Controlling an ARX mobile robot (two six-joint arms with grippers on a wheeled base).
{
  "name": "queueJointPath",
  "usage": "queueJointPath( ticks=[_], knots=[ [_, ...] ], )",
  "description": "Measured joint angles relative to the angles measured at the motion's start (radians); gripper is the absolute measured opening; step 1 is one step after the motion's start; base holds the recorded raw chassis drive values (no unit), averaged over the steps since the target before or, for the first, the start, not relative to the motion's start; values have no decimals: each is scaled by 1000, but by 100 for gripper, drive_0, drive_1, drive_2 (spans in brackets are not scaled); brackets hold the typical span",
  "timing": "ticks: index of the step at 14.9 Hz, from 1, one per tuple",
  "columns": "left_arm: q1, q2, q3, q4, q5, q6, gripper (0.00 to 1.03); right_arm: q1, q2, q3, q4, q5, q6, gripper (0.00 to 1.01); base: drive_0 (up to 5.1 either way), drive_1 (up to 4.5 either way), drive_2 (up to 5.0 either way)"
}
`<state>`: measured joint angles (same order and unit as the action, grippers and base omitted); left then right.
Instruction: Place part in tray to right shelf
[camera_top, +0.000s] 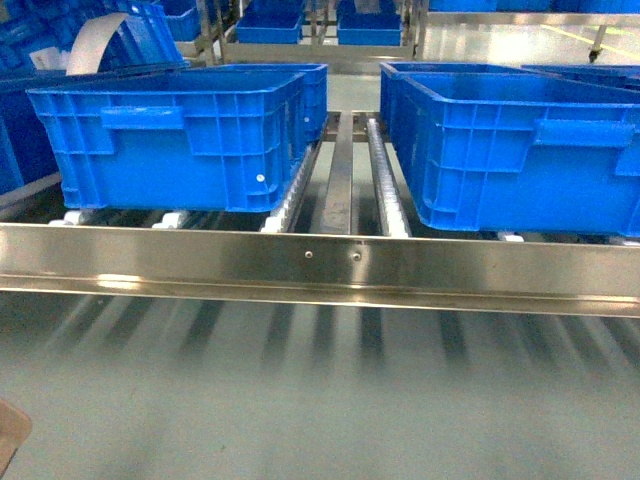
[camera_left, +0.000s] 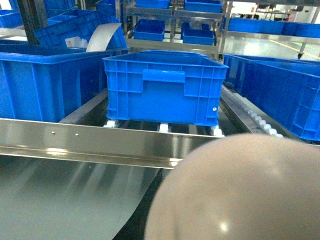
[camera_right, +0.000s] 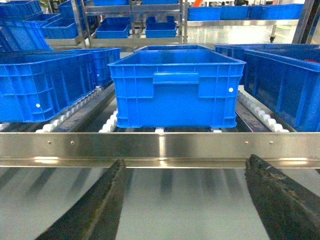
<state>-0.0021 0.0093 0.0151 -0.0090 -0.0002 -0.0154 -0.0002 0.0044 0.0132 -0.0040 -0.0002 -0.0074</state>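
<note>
The shelf's steel front rail (camera_top: 320, 262) runs across the head view, with white roller tracks (camera_top: 385, 175) behind it carrying blue crates: one crate (camera_top: 175, 135) on the left and another (camera_top: 515, 150) on the right, well apart with a bare lane between them. In the right wrist view, the right gripper (camera_right: 192, 200) stands wide open, its two dark fingers (camera_right: 97, 210) spread apart below the rail and holding nothing, facing a single crate (camera_right: 175, 87) just behind the rail. In the left wrist view, the tray (camera_left: 240, 190) fills the lower right as a blurred cream-beige curve close to the lens, in front of the rail; the left gripper itself is nearly closed. The part is not visible in any view. A beige corner (camera_top: 12, 435) shows at the lower left edge of the head view.
</note>
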Motion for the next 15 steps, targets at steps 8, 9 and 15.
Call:
queueJointPath(
  ticks=[8,9,15],
  knots=[
    [0,0,0,0,0,0,12,0,0,0,0,0,0,98,0,0,0],
    [0,0,0,0,0,0,12,0,0,0,0,0,0,98,0,0,0],
    [0,0,0,0,0,0,12,0,0,0,0,0,0,98,0,0,0]
  ],
)
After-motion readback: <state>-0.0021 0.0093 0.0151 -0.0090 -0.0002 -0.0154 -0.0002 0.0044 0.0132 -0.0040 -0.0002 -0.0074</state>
